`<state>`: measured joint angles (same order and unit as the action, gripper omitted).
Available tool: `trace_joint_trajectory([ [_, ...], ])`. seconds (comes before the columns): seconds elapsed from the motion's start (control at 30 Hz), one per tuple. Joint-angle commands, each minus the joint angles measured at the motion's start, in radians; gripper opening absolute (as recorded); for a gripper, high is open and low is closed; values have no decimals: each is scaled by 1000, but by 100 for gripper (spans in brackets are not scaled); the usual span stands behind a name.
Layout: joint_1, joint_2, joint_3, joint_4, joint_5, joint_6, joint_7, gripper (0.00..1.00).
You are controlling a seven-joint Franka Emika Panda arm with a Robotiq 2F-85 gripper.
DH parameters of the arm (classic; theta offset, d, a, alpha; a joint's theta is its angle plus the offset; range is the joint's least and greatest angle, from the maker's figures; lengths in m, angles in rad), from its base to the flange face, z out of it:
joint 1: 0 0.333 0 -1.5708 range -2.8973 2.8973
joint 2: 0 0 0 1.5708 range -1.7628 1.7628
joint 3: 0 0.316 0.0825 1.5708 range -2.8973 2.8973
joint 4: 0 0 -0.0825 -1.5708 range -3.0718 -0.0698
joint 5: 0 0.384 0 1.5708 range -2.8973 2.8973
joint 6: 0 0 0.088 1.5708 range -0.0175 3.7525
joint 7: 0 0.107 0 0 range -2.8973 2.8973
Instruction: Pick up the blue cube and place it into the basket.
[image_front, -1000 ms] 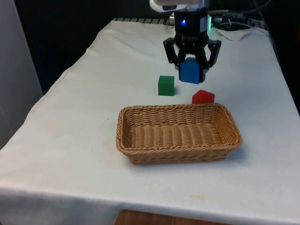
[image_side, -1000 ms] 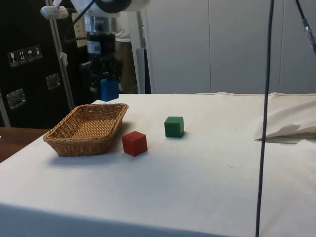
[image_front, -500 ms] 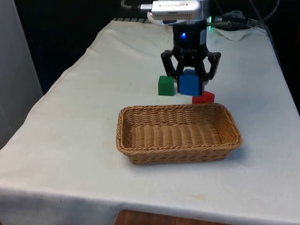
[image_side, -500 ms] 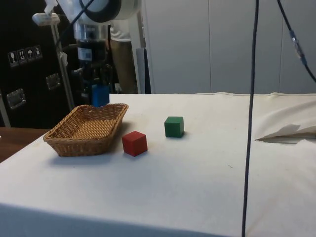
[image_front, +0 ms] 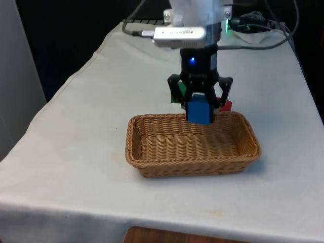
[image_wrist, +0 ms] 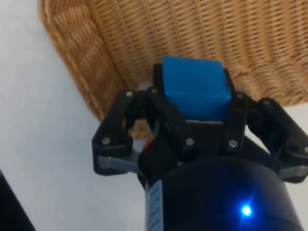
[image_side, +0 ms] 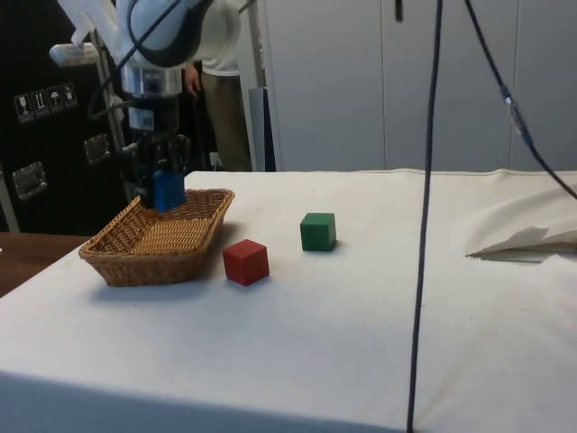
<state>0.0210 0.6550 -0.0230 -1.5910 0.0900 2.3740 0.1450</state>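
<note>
On the white-clothed table (image_front: 76,142), the black two-finger gripper (image_front: 199,109) clamps the small blue cube (image_front: 199,110) above the woven wicker basket's (image_front: 152,162) far rim, half-hiding the red block (image_side: 245,262) and green block (image_side: 317,231).

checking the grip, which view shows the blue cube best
The wrist view: the blue cube sits large between the claw's fingers, above the basket. The front view shows its face at the basket's far rim; in the side view the fingers partly hide it.

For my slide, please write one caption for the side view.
Gripper holds the blue cube above the wicker basket.
</note>
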Motion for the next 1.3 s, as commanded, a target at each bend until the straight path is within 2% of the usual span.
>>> trace_joint_trajectory([
  [0.0,-11,19,8,18,15,-7,-18,0],
  [0.13,-17,56,4,45,24,0,-35,0],
  [0.17,-17,64,2,50,26,0,-39,0],
  [0.2,-11,56,-5,45,19,1,-31,0],
  [0.23,-18,76,0,58,28,0,-45,0],
  [0.37,-21,103,-4,72,26,2,-59,0],
  [0.43,-21,119,-7,79,26,5,-65,0],
  [0.47,-15,110,-13,72,22,4,-58,0],
  [0.5,-21,126,-8,84,26,5,-68,0],
  [0.7,-20,185,-14,129,23,7,-93,0],
  [0.77,-16,181,-18,125,22,7,-89,0],
  [0.8,-20,188,-15,133,23,6,-95,0],
  [1.27,-16,195,-20,141,22,5,-93,0],
])
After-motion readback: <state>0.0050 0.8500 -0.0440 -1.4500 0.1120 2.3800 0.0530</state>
